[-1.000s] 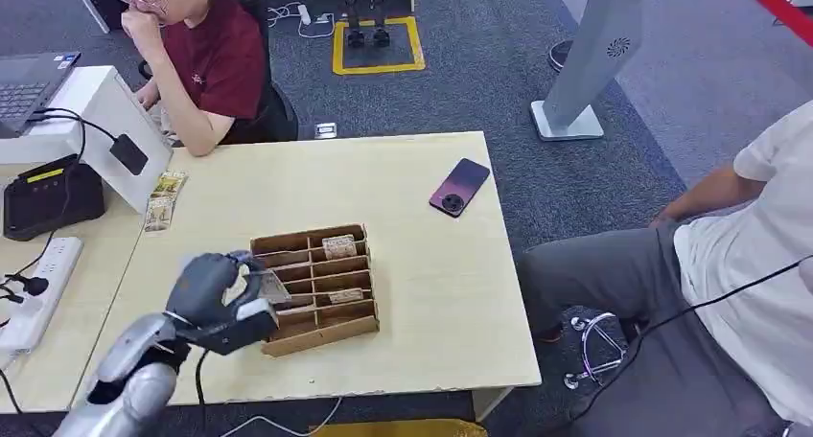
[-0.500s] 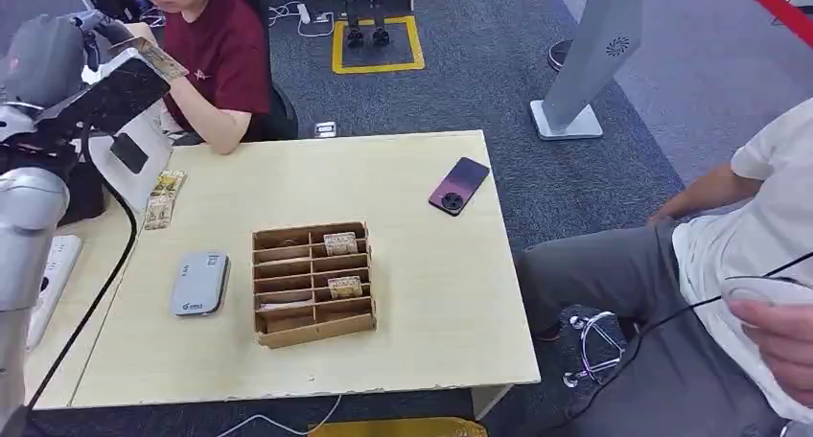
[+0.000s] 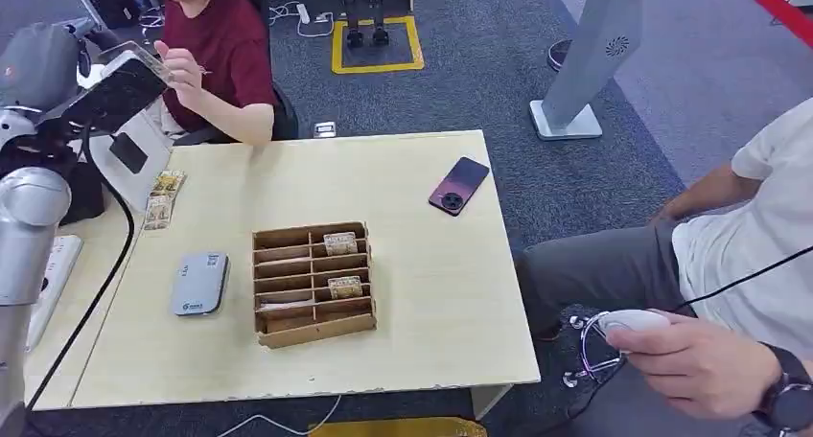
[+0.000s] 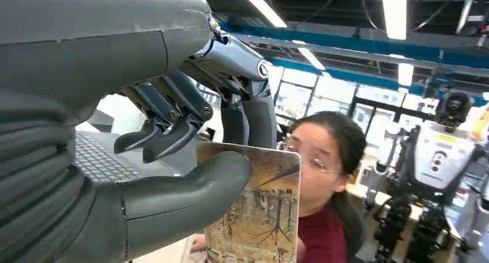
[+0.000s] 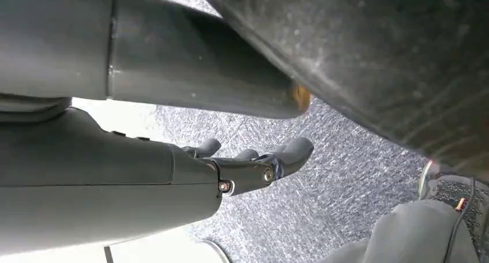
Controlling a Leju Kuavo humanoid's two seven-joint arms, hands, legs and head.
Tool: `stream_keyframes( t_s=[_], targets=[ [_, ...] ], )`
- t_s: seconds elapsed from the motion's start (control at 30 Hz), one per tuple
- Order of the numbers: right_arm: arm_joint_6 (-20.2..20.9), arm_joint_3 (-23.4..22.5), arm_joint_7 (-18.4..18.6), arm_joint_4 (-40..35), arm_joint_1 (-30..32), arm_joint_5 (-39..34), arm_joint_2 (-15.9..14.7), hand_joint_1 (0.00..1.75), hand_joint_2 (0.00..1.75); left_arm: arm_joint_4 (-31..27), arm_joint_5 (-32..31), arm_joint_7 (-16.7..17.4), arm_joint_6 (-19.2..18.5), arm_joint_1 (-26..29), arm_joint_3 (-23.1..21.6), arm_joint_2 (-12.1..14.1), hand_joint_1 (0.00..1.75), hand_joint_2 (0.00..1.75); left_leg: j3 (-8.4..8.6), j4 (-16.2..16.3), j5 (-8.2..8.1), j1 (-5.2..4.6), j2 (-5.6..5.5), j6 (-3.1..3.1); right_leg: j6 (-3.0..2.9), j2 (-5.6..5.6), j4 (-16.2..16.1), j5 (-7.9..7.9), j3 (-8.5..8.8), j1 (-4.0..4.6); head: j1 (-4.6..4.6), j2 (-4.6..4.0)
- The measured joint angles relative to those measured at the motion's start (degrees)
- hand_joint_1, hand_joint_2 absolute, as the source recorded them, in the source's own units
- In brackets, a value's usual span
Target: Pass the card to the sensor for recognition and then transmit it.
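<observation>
My left hand [image 3: 59, 71] is raised at the far left, above the table's corner, and pinches a picture card [image 3: 146, 57] between thumb and fingers. In the left wrist view the card [image 4: 258, 212] shows a brown tree print and stands upright under the thumb [image 4: 190, 182]. A person in a red shirt sits behind the table with one hand [image 3: 180, 73] up beside the card. The grey sensor [image 3: 199, 284] lies flat on the table, left of the wooden card box [image 3: 312, 284]. My right hand [image 5: 254, 159] hangs over grey carpet, fingers loosely apart, holding nothing.
A purple phone [image 3: 459, 186] lies near the table's right edge. Loose cards [image 3: 163, 199] lie at the far left by a white stand [image 3: 115, 121] and a black terminal [image 3: 48, 195]. A seated person at the right holds a white device [image 3: 628, 320].
My left hand rose from the card box to the upper left with the card. The red-shirted person's hand has since come up beside the card. The right person's hand moved left.
</observation>
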Motion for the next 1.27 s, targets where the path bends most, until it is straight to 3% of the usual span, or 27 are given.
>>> stream_keyframes(
  t_s=[0.17,0.33,0.5,0.53,0.57,0.7,0.87,0.9,0.93,1.27],
  targets=[
    [0.0,0.3,0.1,0.0,-0.1,0.2,0.0,0.0,0.0,1.8,-3.1,0.1,2.4,0.5,0.0,-0.7,1.75,1.75,0.0,0.0,0.0,0.0,0.0,0.0,0.0,0.0,0.0,0.0,-0.01,0.0,-0.02,0.0],
    [0.0,1.3,-0.2,0.0,-0.3,0.7,0.0,0.0,0.0,8.3,-13.7,1.2,12.1,1.5,0.2,-3.8,1.75,1.75,-0.01,0.0,0.0,-0.01,-0.02,0.0,0.01,-0.02,0.0,0.0,0.01,-0.01,0.0,0.0],
    [0.0,1.3,-0.2,0.0,-0.3,0.7,0.0,0.0,0.0,8.6,-14.0,1.2,12.3,1.5,0.2,-3.9,1.75,1.75,-0.01,0.0,0.0,-0.01,-0.02,0.0,0.01,-0.02,0.0,0.0,0.01,-0.01,0.0,0.0],
    [0.2,1.6,-0.1,0.0,-0.4,0.8,0.0,0.0,0.0,12.0,-17.0,1.6,15.2,1.6,0.4,-5.0,1.75,1.75,0.0,0.0,0.0,-0.01,-0.01,0.0,0.01,-0.01,0.0,0.01,0.01,-0.01,0.0,0.0],
    [1.0,2.6,0.8,0.0,-0.7,0.9,0.0,0.0,0.0,20.0,-25.0,4.1,21.5,1.6,0.6,-7.3,1.75,1.75,0.01,0.0,0.0,-0.01,0.0,0.0,0.0,0.0,0.0,0.01,0.0,-0.01,0.0,0.0],
    [0.9,3.1,0.7,0.0,-0.8,1.0,0.0,0.0,0.0,25.8,-30.2,7.1,24.5,1.7,0.6,-8.6,1.75,1.75,0.0,0.0,0.0,-0.01,0.01,0.0,0.0,0.04,0.0,0.01,-0.01,-0.01,0.0,0.0],
    [0.9,3.9,0.6,0.0,-0.8,1.0,0.0,0.0,0.0,30.6,-31.8,7.8,26.1,1.8,0.6,-9.3,1.75,1.75,-0.03,0.0,-0.01,-0.01,0.05,0.0,0.0,0.08,0.0,0.0,-0.06,-0.01,0.0,0.0],
    [0.9,4.0,0.6,0.0,-0.9,0.9,0.0,0.0,0.0,31.2,-31.9,7.7,26.3,1.8,0.6,-9.4,1.57,1.75,-0.04,0.0,-0.01,-0.01,0.05,0.0,0.0,0.08,0.0,0.0,-0.06,-0.01,0.0,0.0],
    [0.9,4.1,0.6,0.0,-0.9,0.9,0.0,0.0,0.0,31.9,-32.0,7.5,26.4,1.8,0.6,-9.6,0.0,1.75,-0.05,0.0,-0.01,-0.01,0.05,0.0,0.0,0.08,0.0,0.0,-0.06,-0.01,0.0,0.0],
    [0.8,4.2,0.5,0.0,-0.8,0.0,0.0,0.0,0.0,34.5,-30.5,4.0,28.3,3.3,1.9,-8.9,0.0,1.75,-0.07,0.0,-0.01,-0.01,0.09,0.01,0.0,0.11,0.0,0.01,-0.06,-0.01,0.0,0.0]
  ],
)
